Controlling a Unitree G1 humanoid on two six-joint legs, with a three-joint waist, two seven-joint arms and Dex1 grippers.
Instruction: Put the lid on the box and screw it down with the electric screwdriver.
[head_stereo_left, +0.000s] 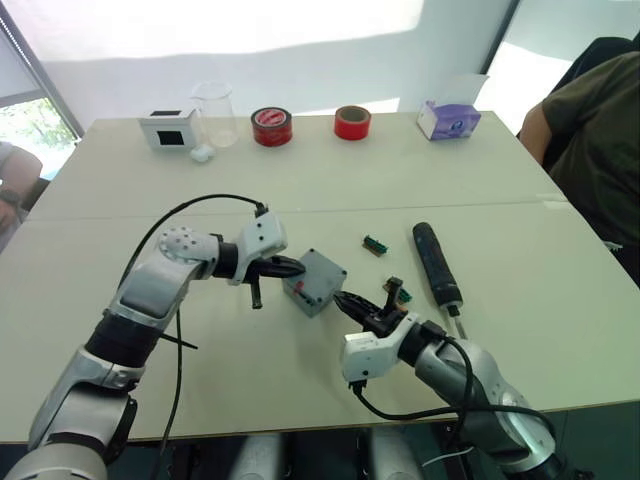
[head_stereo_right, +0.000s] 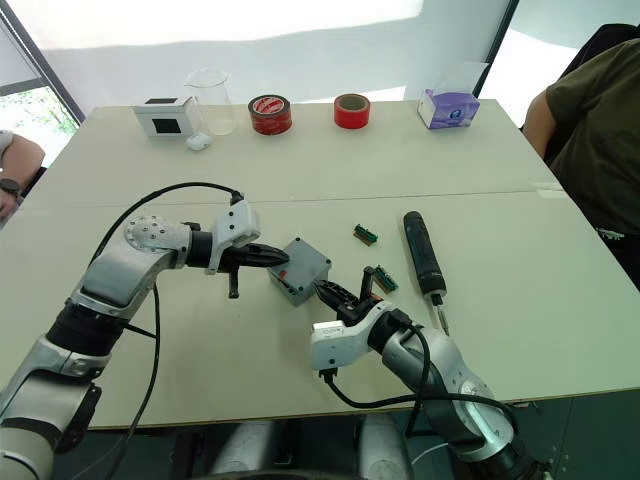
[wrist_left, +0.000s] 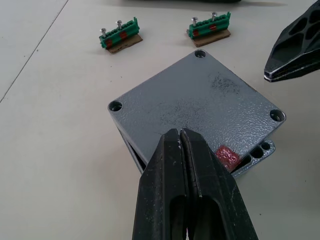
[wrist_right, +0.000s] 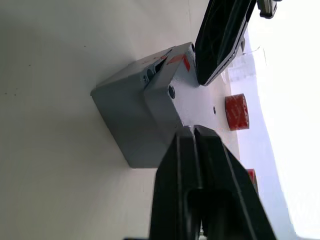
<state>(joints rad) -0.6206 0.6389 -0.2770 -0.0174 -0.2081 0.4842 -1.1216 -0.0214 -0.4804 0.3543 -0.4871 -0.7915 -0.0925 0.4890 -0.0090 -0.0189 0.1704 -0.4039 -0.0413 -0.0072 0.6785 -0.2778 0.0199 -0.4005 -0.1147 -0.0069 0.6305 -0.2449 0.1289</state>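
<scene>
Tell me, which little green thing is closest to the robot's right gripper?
The green block right beside the right gripper. The other green block lies farther back.

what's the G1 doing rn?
It's fitting the lid onto the box. The lid sits on top but skewed, its corners not lined up with the box. Both claws are shut: the left claw is at the lid, the right claw just short of it. The electric screwdriver lies untouched on the table to the robot's right, with two small green terminal blocks nearby. No screwing yet.
</scene>
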